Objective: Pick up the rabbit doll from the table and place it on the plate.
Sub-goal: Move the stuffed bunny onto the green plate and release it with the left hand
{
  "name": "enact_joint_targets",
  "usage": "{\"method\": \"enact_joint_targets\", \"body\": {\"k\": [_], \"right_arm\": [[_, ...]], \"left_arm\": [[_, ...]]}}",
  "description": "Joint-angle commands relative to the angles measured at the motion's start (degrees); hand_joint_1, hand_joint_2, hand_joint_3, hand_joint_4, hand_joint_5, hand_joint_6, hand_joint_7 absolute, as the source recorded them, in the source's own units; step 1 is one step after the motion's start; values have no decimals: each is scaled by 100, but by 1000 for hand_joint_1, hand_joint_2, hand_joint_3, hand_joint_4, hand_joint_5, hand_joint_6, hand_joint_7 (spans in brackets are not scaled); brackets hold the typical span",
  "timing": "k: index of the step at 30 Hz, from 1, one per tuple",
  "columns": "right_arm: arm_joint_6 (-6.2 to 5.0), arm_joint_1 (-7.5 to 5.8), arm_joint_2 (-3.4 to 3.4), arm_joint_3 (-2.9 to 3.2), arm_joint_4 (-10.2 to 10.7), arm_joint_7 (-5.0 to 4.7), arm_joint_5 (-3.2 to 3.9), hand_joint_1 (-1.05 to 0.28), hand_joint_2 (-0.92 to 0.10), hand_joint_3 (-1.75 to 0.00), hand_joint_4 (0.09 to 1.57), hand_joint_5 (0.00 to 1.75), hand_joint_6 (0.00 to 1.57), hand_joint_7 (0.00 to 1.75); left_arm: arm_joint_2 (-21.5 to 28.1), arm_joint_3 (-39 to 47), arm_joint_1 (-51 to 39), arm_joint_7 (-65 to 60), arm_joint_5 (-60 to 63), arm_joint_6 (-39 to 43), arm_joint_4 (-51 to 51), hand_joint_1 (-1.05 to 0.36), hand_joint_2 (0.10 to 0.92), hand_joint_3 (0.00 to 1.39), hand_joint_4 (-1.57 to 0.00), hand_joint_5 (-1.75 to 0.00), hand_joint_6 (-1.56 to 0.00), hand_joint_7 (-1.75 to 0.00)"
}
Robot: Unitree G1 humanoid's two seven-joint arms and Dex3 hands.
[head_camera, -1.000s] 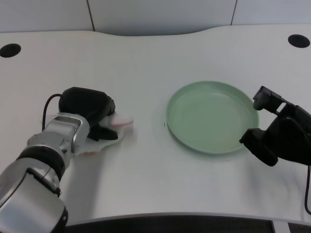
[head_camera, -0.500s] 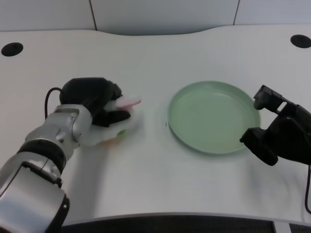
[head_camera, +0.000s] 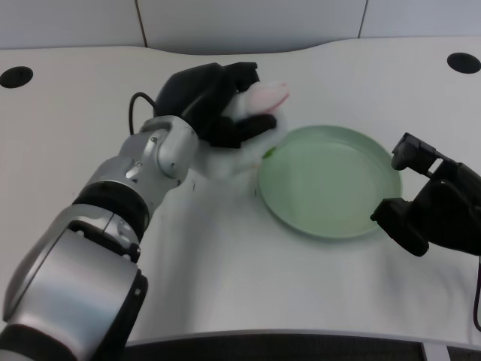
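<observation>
The left hand covers most of the rabbit doll; its black fingers wrap across the doll's middle, leaving only a pink-and-white end above the fingers and a white mass below them exposed. The doll's outline is motion-blurred, so face and limbs cannot be distinguished. A small green spot at the doll's edge beside the plate is too small to identify. The doll overlaps the plate's rim nearest the hand; whether they touch cannot be determined. The left forearm's lower portion is cut off by the bottom-left picture edge.
</observation>
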State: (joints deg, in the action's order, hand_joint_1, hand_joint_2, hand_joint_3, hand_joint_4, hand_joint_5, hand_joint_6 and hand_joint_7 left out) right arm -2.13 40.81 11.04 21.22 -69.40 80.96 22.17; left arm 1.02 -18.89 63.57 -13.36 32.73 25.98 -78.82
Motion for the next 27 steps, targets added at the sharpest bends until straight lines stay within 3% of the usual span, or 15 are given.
{"method": "enact_joint_targets", "body": {"k": [1,7,9,11,17,21,27], "right_arm": [[-59,-34,35,-24,-22,5,-19,-621,-917,-57,1055,1746,866,1746],[-138,-56,-14,-40,12,-2,-19,-616,-918,-48,1059,1746,873,1746],[38,-14,-36,-38,-25,122,17,-585,-901,-36,1070,1746,872,1746],[138,10,-57,-40,-36,187,31,-565,-891,-29,1079,1746,873,1746],[34,-20,-148,-18,37,216,49,-575,-885,-21,1066,1746,882,1746],[187,6,-152,-6,13,251,73,-573,-869,-11,1076,1746,872,1745],[200,18,-142,-8,16,278,60,-587,-870,-7,1086,1746,889,1745]], "left_arm": [[-282,3,173,161,-65,239,72,-650,921,643,-895,-1746,-712,-1745],[-589,-132,140,158,37,411,77,-663,921,639,-941,-1746,-742,-1746],[-759,-292,104,55,172,491,70,-670,921,654,-957,-1746,-748,-1746],[-859,-399,89,-1,252,539,63,-681,921,671,-969,-1746,-761,-1746],[-1021,-698,111,-255,493,533,37,-681,921,706,-1021,-1746,-783,-1746],[-1059,-785,119,-352,567,443,21,-667,921,710,-1043,-1746,-792,-1746],[-1024,-927,109,-554,678,293,7,-643,921,735,-1014,-1746,-754,-1746]]}}
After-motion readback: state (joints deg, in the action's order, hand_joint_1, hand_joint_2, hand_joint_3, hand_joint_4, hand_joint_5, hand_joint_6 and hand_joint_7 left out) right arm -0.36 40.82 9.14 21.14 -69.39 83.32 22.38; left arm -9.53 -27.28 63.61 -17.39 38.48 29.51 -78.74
